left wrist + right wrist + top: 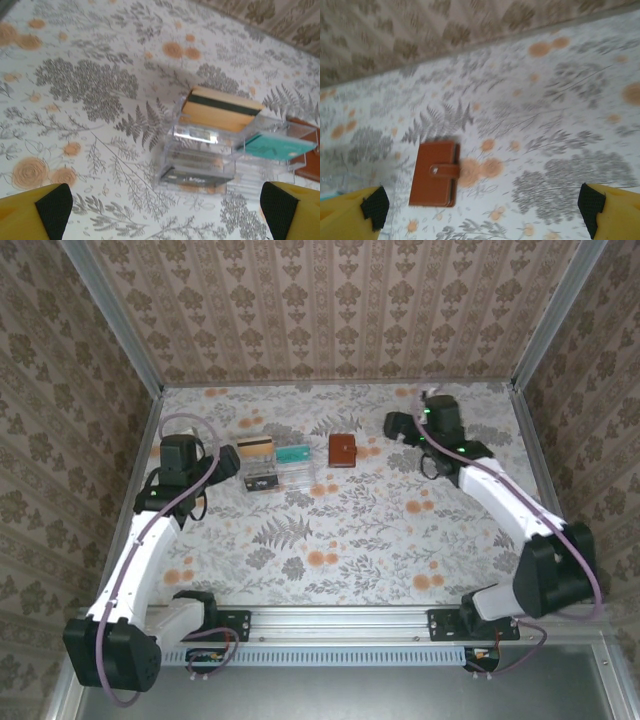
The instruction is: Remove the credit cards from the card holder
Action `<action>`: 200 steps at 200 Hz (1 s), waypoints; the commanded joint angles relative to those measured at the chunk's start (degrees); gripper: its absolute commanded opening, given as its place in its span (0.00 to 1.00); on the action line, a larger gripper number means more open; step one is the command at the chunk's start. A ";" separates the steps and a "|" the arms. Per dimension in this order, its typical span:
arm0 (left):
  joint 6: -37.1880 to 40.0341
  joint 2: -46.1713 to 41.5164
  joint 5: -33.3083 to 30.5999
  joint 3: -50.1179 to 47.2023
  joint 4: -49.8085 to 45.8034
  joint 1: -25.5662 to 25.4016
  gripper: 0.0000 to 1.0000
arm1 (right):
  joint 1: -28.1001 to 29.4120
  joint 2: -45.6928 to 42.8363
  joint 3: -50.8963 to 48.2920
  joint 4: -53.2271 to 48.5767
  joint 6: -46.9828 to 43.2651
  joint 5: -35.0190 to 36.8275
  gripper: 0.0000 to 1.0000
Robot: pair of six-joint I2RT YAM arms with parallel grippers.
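Note:
The card holder (343, 451) is a small brown leather wallet lying flat on the floral table, closed by a snap strap (443, 171). Any credit cards inside it are hidden. In the right wrist view the holder (434, 173) lies left of centre, ahead of my open right gripper (482, 207), which hovers apart from it. From above, the right gripper (398, 425) is just right of the holder. My left gripper (222, 464) is open and empty, left of a clear rack (275, 468). The left wrist view catches a corner of the holder (309, 161) at the right edge.
The clear acrylic rack (200, 150) holds a gold card with a black stripe (220, 110), a teal card (275, 147) and a dark card lower down. Patterned walls close off the back and both sides. Bare floral table (330, 550) stretches toward the arm bases.

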 commanded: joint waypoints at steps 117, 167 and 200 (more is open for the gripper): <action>-1.80 -2.33 -0.26 3.83 -7.02 -3.67 1.00 | 13.35 42.96 37.88 -19.81 -5.80 10.38 0.49; -1.92 -2.80 -0.23 3.67 -7.38 -3.67 1.00 | 13.44 48.21 41.53 -22.67 -7.50 10.99 0.50; -1.96 -2.89 -0.31 3.66 -7.45 -3.67 1.00 | 13.44 50.52 43.71 -23.70 -8.97 11.88 0.47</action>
